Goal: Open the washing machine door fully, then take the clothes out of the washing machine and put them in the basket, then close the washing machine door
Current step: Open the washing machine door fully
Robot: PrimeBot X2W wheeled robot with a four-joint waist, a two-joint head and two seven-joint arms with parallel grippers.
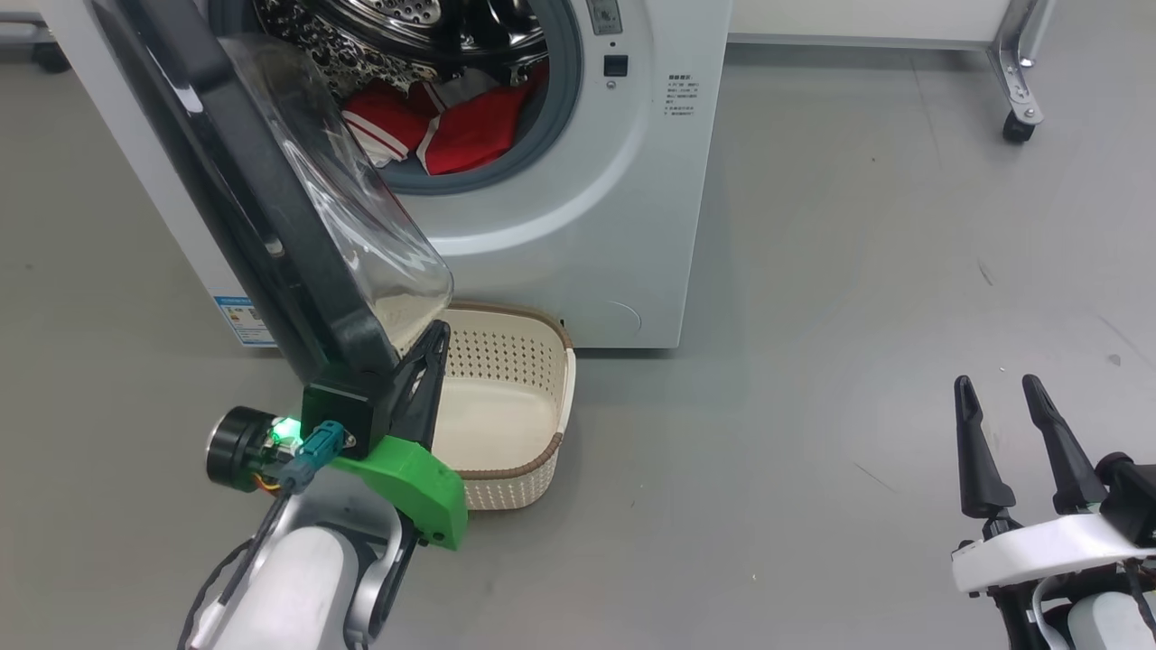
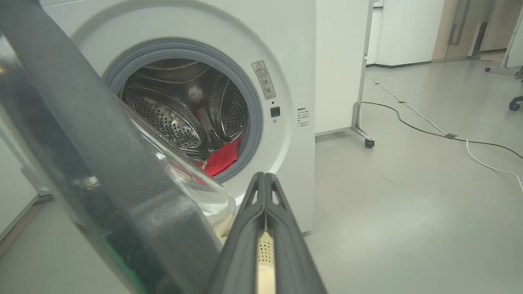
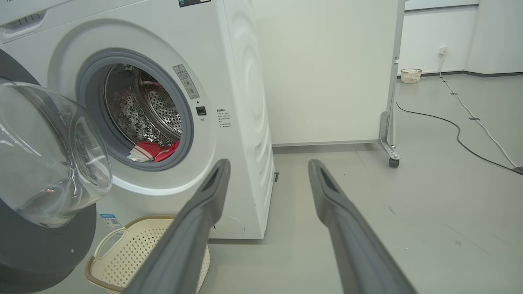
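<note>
A white front-loading washing machine (image 1: pixel 578 226) stands on a grey floor with the washing machine door (image 1: pixel 298 208) swung partway out toward the robot. The left pincer (image 1: pixel 438 332) is closed, its two dark fingertips pressed together on nothing. It lies just beside the door's lower free edge, on the inner side below the bulging glass bowl; whether it touches the door is unclear. In the left wrist view the door's dark rim fills the space immediately left of this pincer (image 2: pixel 264 176). The door is seen nearly edge-on: its plane runs from the hinge on the machine's left side out toward the robot, with the glass facing the drum opening. Opening it fully likely means a sideways push to this pincer's left. The red clothes (image 1: pixel 442 126) lie low in the drum, beyond and above the left pincer. The empty cream basket (image 1: pixel 569 361) sits on the floor just past it. The right pincer (image 1: pixel 997 384) is spread open and empty, well apart to the right.
</note>
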